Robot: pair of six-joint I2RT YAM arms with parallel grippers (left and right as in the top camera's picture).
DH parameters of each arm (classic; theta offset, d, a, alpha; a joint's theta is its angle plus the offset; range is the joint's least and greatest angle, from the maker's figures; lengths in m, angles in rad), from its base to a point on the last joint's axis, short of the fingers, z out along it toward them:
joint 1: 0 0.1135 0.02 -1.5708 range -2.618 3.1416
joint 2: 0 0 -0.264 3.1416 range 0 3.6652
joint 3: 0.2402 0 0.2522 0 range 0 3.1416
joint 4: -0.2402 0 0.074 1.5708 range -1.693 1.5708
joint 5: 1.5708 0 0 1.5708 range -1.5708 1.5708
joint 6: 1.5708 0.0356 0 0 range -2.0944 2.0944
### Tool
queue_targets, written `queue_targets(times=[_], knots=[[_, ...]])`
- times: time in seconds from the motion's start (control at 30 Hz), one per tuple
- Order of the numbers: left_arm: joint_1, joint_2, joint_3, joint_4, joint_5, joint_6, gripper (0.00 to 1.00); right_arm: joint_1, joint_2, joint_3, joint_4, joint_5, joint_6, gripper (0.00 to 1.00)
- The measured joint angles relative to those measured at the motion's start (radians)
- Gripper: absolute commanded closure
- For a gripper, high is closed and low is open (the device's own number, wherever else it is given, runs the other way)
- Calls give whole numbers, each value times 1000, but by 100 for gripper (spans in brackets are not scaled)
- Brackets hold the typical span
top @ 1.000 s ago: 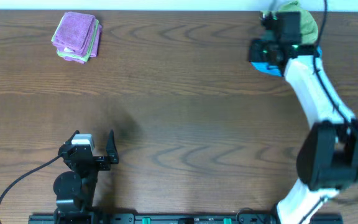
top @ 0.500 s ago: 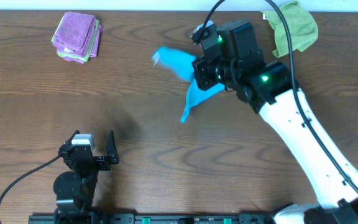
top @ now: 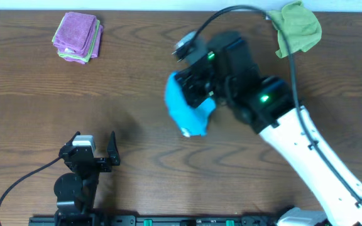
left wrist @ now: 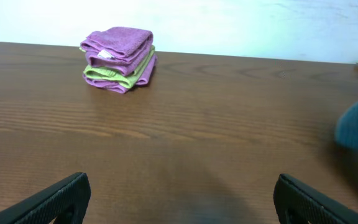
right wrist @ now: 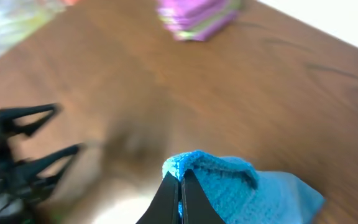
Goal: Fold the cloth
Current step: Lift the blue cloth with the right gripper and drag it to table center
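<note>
The right gripper (right wrist: 180, 186) has its two fingers pinched together on a fold of the cloth (top: 187, 113) – the sky-blue towel hangs from it in a bunched lump over the middle of the table (top: 168, 182), a little right of centre. The overhead view is too blurred there to tell whether the cloth's lower end touches the wood. The left gripper (top: 94, 140) sits near the front edge on the left, well apart from the cloth, its jaws spread wide with nothing between them. A small stack of folded purple and green cloths (top: 77, 36) lies at the far left corner – an olive-green cloth (top: 299, 26) lies crumpled at the far right edge.
</note>
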Motion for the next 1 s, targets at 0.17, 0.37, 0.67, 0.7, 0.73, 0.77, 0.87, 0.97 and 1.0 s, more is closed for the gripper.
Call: queue_targets(times=[0.17,0.37,0.67,0.7,0.73,0.77,0.87,0.97,1.0], knots=[[0,0,0,0,0,0,5,181,2,13,-1,-41,2,99],[0,0,0,0,0,0,5,64,2,58,-98,123,66,99],[0,0,0,0,0,0,5,-307,211,52,-326,297,180,1],[0,0,0,0,0,0,4,-314,244,50,-332,286,183,1],[0,0,0,0,0,0,5,-314,262,50,-335,280,182,1],[0,0,0,0,0,0,5,-312,278,50,-338,273,179,1],[0,0,0,0,0,0,5,-301,296,50,-344,262,134,9],[0,0,0,0,0,0,5,-268,316,50,-353,258,77,17],[0,0,0,0,0,0,5,-248,324,50,-352,258,58,20]])
